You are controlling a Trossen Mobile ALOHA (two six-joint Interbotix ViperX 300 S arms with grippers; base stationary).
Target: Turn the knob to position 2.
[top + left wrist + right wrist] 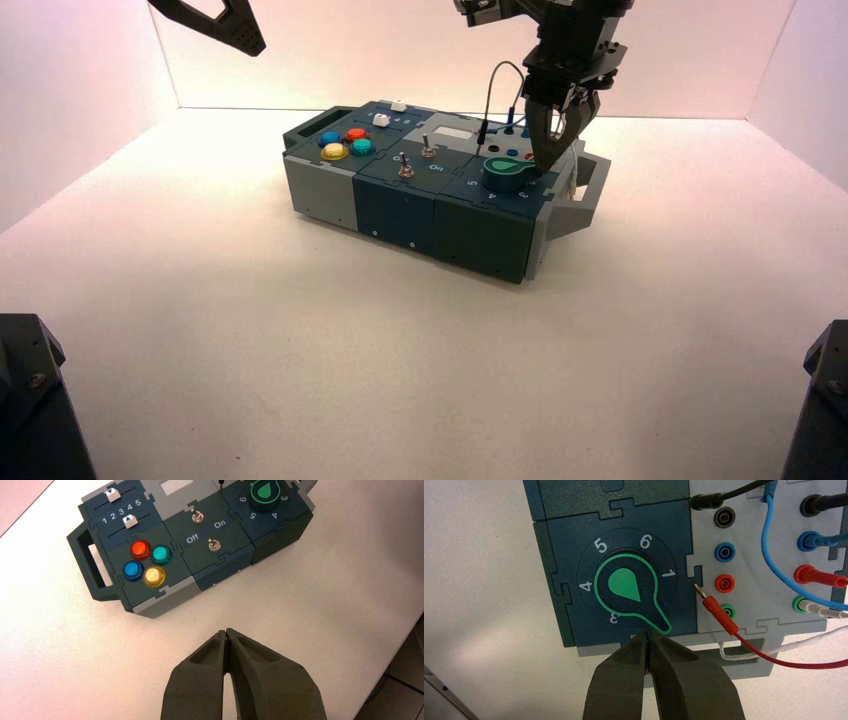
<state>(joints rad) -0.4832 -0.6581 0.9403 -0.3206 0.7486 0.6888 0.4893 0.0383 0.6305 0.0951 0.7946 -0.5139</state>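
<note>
At box (320, 195)'s right end, knob (624, 585)'s tapered tip is closely neighboured by closed right gripper (648, 634); closed left gripper (224, 632) is parked leftward.

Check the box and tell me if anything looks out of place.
The red plug looks odd: its bare metal tip lies on the panel near the knob, outside the sockets, while the red socket beside it sits unfilled.

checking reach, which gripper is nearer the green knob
Right. The right gripper is at the green knob, just by its pointer tip; the left gripper is well away, off the box's left front.
</note>
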